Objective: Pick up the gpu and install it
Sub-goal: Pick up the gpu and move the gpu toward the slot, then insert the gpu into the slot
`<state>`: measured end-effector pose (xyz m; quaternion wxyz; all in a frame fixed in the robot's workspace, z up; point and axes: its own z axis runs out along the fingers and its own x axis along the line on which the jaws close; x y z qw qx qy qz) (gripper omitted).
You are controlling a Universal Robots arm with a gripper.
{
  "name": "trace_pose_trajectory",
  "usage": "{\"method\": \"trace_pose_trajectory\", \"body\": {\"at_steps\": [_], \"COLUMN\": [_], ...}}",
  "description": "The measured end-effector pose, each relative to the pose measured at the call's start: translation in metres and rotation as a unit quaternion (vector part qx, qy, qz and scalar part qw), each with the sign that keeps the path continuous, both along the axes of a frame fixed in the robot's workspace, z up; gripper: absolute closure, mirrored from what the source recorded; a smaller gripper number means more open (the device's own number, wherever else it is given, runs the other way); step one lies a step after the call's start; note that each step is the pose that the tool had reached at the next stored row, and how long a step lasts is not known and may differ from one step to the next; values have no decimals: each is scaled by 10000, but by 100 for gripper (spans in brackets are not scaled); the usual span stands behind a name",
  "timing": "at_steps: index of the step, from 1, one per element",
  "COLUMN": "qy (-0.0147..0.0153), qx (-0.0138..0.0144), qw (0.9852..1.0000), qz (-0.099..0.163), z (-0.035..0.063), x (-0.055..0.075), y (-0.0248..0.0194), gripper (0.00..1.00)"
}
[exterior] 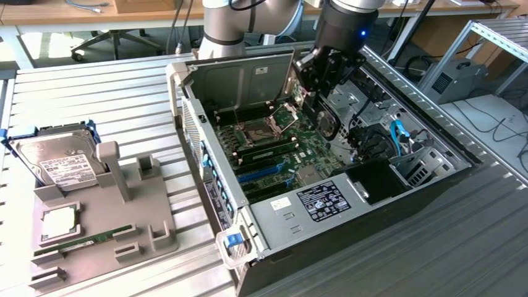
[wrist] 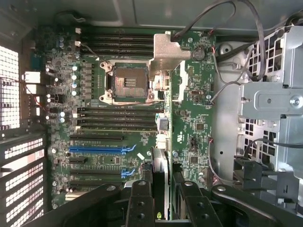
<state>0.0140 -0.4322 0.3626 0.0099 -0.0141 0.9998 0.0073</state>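
Gripper (wrist: pixel 161 191) part-closed, clamping gpu (wrist: pixel 160 163) edge-on | pickup done | card above motherboard (wrist: pixel 189 118) | blue slot (wrist: pixel 99 149) empty, install outstanding

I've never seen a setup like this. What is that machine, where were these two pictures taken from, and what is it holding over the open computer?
The machine is a robot arm ending in a gripper, a two-fingered clamp. One picture comes from a camera standing off to the side. The other comes from a camera on the arm's wrist, looking down into an open computer case at its green motherboard. The gripper is closed on the gpu, a thin card seen edge-on between the fingers, above the motherboard. On the slatted metal table, at the exterior view's left, a grey holder carries a hard drive and a green memory stick.
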Motion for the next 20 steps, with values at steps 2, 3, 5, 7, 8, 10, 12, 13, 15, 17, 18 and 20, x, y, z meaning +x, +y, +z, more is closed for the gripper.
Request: {"method": "trace_pose_trajectory", "body": {"at_steps": [2, 3, 5, 7, 8, 10, 12, 13, 15, 17, 18, 20], "qy": [0, 0, 0, 1, 0, 0, 0, 0, 0, 0, 0, 0], "qx": [0, 0, 0, -1, 0, 0, 0, 0, 0, 0, 0, 0], "qw": [10000, 10000, 10000, 10000, 10000, 10000, 10000, 10000, 10000, 10000, 10000, 10000], "qz": [0, 0, 0, 0, 0, 0, 8, 16, 28, 45, 55, 78], "z": [-14, -19, -33, -41, -42, -42, -42, -42, -42, -42, -42, -42], "x": [0, 1, 2, 3, 3, 3, 3, 3, 3, 3, 3, 3], "y": [0, 0, 0, 0, 0, 0, 0, 0, 0, 0, 0, 0], "gripper": [73, 73, 73, 73, 73, 73, 73, 73, 73, 73, 73, 73]}}
